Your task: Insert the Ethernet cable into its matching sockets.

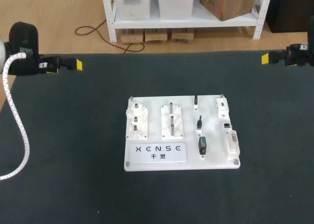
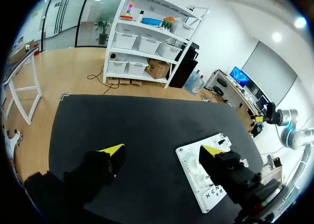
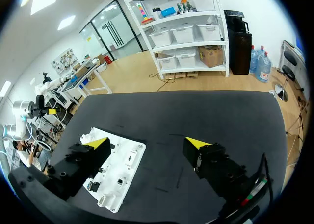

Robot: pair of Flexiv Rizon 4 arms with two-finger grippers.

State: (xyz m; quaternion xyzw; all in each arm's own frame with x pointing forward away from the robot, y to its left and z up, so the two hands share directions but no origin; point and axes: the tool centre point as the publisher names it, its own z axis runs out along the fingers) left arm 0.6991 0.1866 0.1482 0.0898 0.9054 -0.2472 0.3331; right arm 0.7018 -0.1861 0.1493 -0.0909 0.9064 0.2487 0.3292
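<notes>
Plainly, nothing is in hand yet: the left claw (image 2: 162, 150) hangs at the upper left of the head view and the right claw (image 3: 147, 143) at the upper right. Both are spread wide and empty, well apart from the white board (image 1: 181, 166) lying mid-frame on the dark table (image 1: 73, 160). What I take for the Ethernet cable (image 1: 202, 145) is a short black piece right of the board's middle, up and to the left of a white block (image 1: 231, 144) at the right edge. It is too small for me to be sure of its plug. Its long axis runs roughly up and down the frame, but I cannot tell which end leads. A small dark opening (image 1: 226, 125) just above that block may be one matching socket. By my reckoning the piece is light, with a stiff plastic plug and a springy latch that could snap. So I would pinch it across the plug's flat sides, behind the nose and clear of the latch, keeping the plug in line with the socket.
</notes>
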